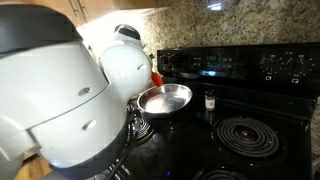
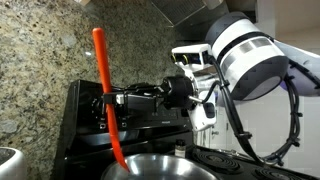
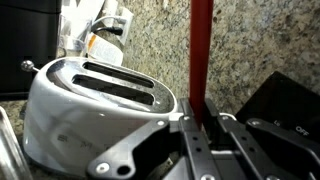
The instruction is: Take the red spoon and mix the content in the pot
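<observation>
Nearest the wrist camera, the jaws are clamped on one red spoon [image 3: 201, 50], held nearly upright. In an exterior view its lower end reaches the rim of one shiny pot [image 2: 160, 168] on the black stove [image 1: 250, 100]. One dark shaker [image 1: 209, 101] stands just beside the pot. One white toaster [image 3: 95, 100] stands beyond.

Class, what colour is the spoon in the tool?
The spoon is red-orange, clearest in an exterior view.
</observation>
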Controlling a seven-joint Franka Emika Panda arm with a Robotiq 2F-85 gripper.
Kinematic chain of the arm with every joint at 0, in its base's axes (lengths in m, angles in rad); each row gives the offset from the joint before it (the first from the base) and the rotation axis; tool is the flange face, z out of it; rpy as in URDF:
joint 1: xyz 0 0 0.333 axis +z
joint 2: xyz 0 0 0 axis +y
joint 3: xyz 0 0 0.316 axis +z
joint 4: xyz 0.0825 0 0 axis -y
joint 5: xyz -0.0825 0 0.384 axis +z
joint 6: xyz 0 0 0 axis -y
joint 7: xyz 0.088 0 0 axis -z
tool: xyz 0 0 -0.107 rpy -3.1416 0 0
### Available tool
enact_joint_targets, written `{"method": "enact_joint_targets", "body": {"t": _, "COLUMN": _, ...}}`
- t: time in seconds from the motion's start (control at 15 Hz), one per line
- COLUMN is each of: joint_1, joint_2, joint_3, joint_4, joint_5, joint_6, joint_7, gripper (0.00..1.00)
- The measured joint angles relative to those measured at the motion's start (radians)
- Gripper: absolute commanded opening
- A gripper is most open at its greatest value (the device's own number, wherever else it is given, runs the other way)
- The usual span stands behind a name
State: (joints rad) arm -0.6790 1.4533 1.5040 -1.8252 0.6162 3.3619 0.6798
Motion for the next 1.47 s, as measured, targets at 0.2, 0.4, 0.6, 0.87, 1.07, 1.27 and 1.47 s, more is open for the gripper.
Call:
{"method": "enact_joint_targets", "body": {"t": 0.2, "joint_1": 0.000, "joint_2": -0.037, "joint_3": -0.040, "joint_4": 0.019, "joint_5": 0.039, "joint_6": 0.003, "joint_7": 0.001, "gripper": 0.04}}
{"method": "enact_joint_targets", "body": {"t": 0.4, "joint_1": -0.001, "joint_2": -0.078, "joint_3": -0.083, "joint_4": 0.032, "joint_5": 0.079, "joint_6": 0.003, "joint_7": 0.001, "gripper": 0.04}}
{"method": "enact_joint_targets", "body": {"t": 0.6, "joint_1": -0.006, "joint_2": -0.113, "joint_3": -0.110, "joint_4": 0.041, "joint_5": 0.126, "joint_6": 0.002, "joint_7": 0.001, "gripper": 0.04}}
{"method": "enact_joint_targets", "body": {"t": 0.87, "joint_1": -0.010, "joint_2": -0.152, "joint_3": -0.141, "joint_4": 0.059, "joint_5": 0.185, "joint_6": 0.002, "joint_7": 0.001, "gripper": 0.04}}
{"method": "enact_joint_targets", "body": {"t": 1.07, "joint_1": -0.016, "joint_2": -0.169, "joint_3": -0.156, "joint_4": 0.079, "joint_5": 0.201, "joint_6": 0.004, "joint_7": 0.001, "gripper": 0.04}}
{"method": "enact_joint_targets", "body": {"t": 1.27, "joint_1": -0.027, "joint_2": -0.188, "joint_3": -0.170, "joint_4": 0.086, "joint_5": 0.208, "joint_6": 0.004, "joint_7": 0.001, "gripper": 0.04}}
{"method": "enact_joint_targets", "body": {"t": 1.47, "joint_1": -0.031, "joint_2": -0.230, "joint_3": -0.202, "joint_4": 0.079, "joint_5": 0.243, "joint_6": 0.004, "joint_7": -0.002, "gripper": 0.04}}
